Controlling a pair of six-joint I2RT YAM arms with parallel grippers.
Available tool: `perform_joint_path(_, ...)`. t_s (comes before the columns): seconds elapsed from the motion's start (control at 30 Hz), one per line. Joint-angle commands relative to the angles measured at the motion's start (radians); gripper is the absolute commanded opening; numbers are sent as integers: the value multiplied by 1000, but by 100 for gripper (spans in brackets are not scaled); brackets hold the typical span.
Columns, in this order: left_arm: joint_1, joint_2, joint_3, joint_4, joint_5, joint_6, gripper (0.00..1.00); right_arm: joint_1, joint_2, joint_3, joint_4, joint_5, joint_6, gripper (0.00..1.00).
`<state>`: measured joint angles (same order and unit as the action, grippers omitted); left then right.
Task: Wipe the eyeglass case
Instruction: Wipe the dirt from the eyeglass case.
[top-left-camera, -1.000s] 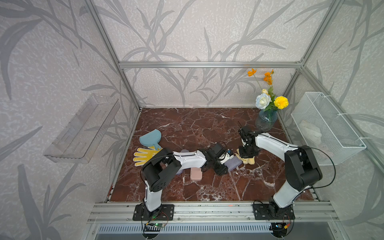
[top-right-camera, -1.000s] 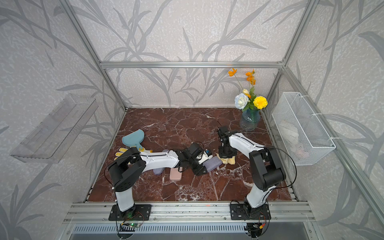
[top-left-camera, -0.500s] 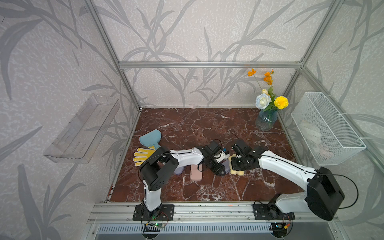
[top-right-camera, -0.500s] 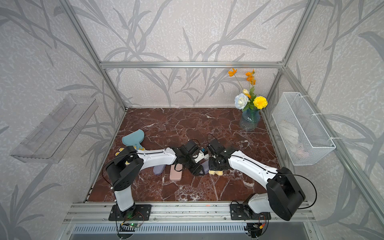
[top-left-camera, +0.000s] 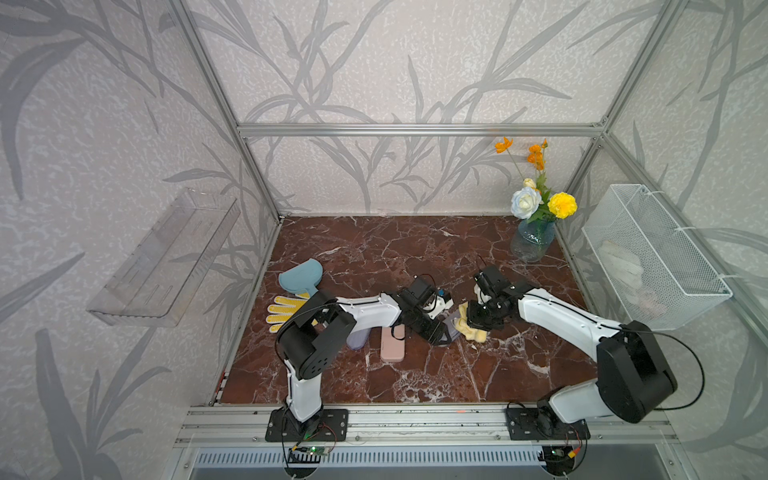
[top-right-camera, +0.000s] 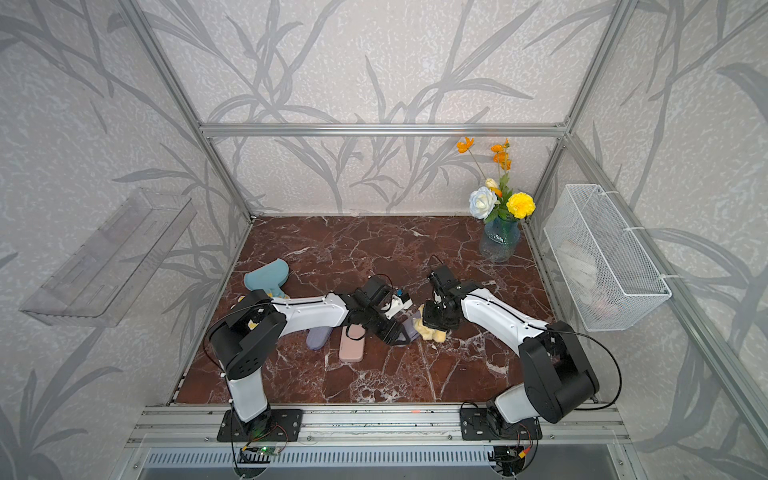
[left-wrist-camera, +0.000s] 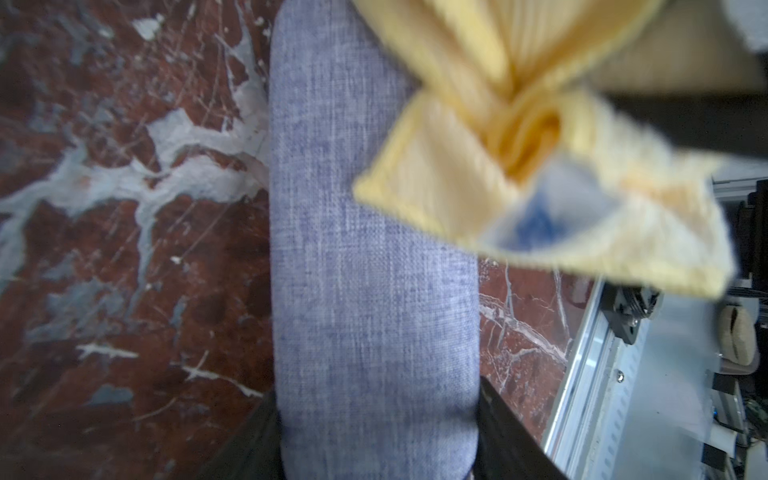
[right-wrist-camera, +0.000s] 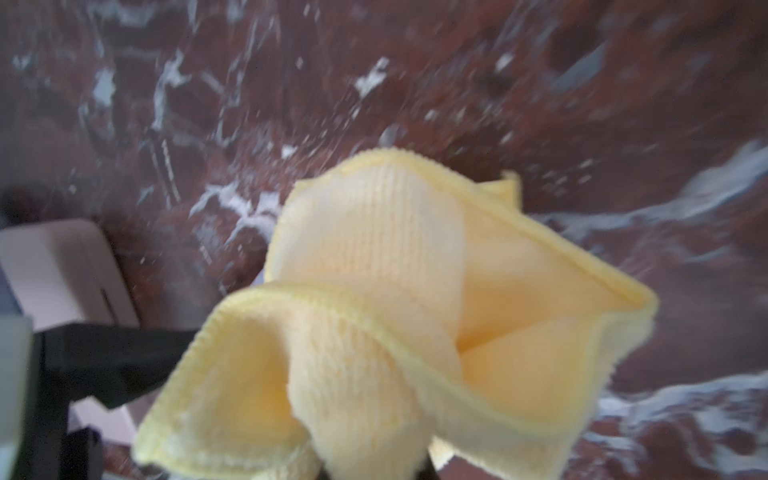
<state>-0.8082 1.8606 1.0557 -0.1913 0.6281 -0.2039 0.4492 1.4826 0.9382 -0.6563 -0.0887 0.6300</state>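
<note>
L gripper (left-wrist-camera: 374, 449) clamped across one end of blue-grey fabric eyeglass case (left-wrist-camera: 374, 270), mid marble tabletop (top-left-camera: 415, 249). Case's long axis runs from L jaws twd R arm. Yellow microfibre cloth (top-left-camera: 471, 332) overlaps its far end; contact unclear. R gripper (top-left-camera: 478, 318), pinched tight on cloth, is nearer for wiping.

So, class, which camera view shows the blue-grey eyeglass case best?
The left wrist view: the eyeglass case fills the frame, weave sharp, clamped by the left gripper, yellow cloth covering one end. In both top views only a sliver shows. The right wrist view shows mainly cloth.
</note>
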Motion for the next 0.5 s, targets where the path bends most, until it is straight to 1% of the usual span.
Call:
perform_joint_path(0.0,-29,-2,-24,-48,160,-14,5,5,-8,19,-9,126,-65,0)
perform_joint_path(0.07,-25,0,-19,-45,162,-24,5,41,-36,-6,-14,69,-36,0)
perform_joint_path(0.2,-11,-5,-24,-4,193,-72,4,178,-136,-88,15,-21,87,0)
perform_joint_path(0.27,-5,-9,-32,38,219,-102,4,222,-187,-120,34,-62,146,0)
perform_joint_path(0.37,-1,-6,-32,75,244,-138,2,233,-219,-158,108,-169,202,0)
perform_joint_path(0.47,0,4,-29,83,268,-153,1,205,-187,-158,116,-131,186,0)
